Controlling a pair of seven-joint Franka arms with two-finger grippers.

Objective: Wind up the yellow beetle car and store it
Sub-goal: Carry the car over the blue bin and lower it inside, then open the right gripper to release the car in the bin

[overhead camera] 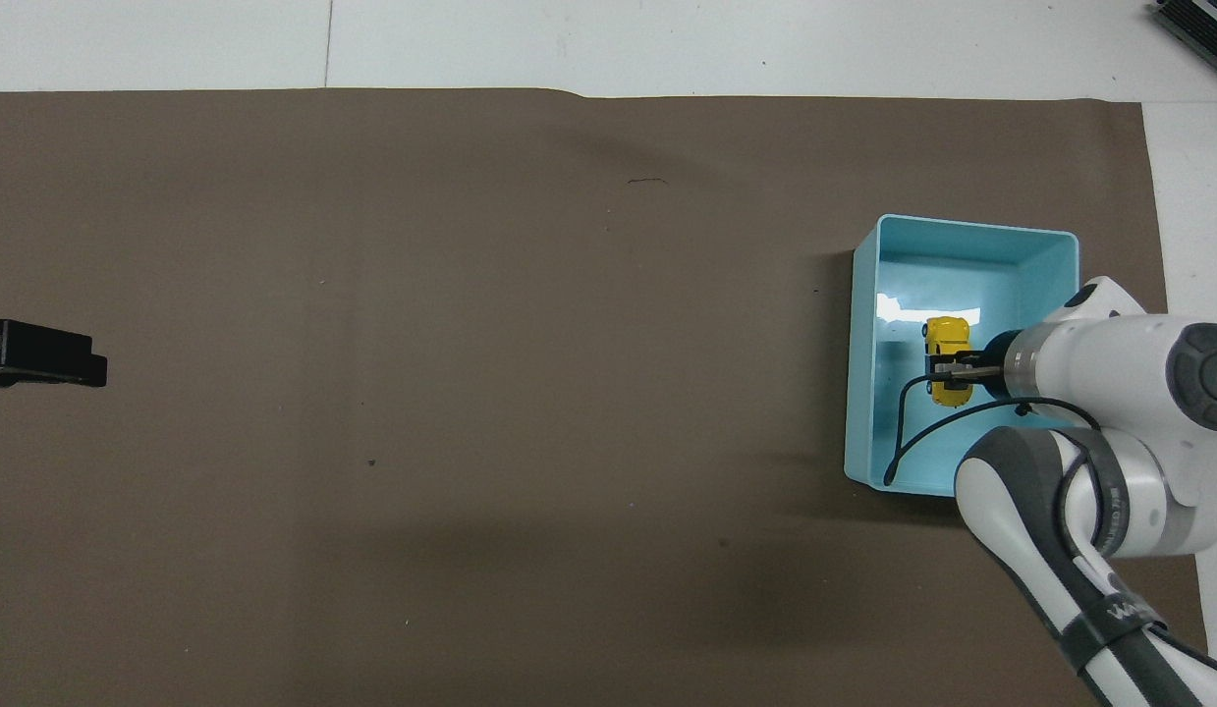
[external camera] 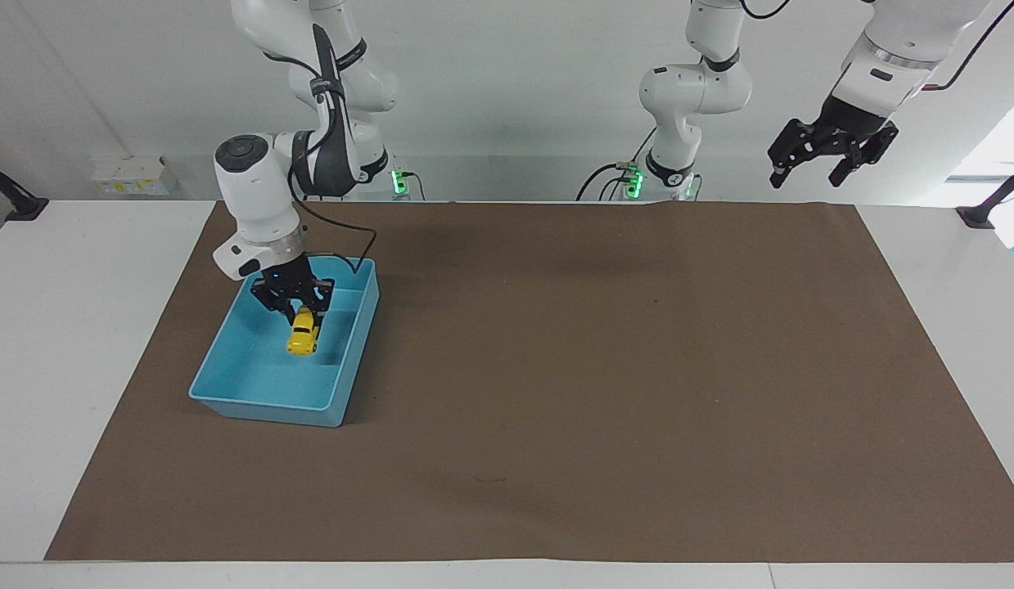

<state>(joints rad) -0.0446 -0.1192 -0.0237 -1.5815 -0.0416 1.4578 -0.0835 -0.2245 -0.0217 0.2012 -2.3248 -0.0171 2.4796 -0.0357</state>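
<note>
The yellow beetle car [external camera: 302, 335] [overhead camera: 946, 340] is inside the light blue bin [external camera: 261, 409] [overhead camera: 861, 393] at the right arm's end of the table. My right gripper [external camera: 298, 312] [overhead camera: 952, 371] reaches down into the bin and is shut on the car's middle. The car hangs about level over the middle of the bin floor; I cannot tell whether it touches the floor. My left gripper [external camera: 808, 170] [overhead camera: 38, 353] waits open, high over the left arm's end of the table, holding nothing.
A brown mat [external camera: 597, 368] covers most of the white table [external camera: 73, 327], and the bin stands on it. A black cable [overhead camera: 922, 432] loops from the right wrist over the bin's side wall.
</note>
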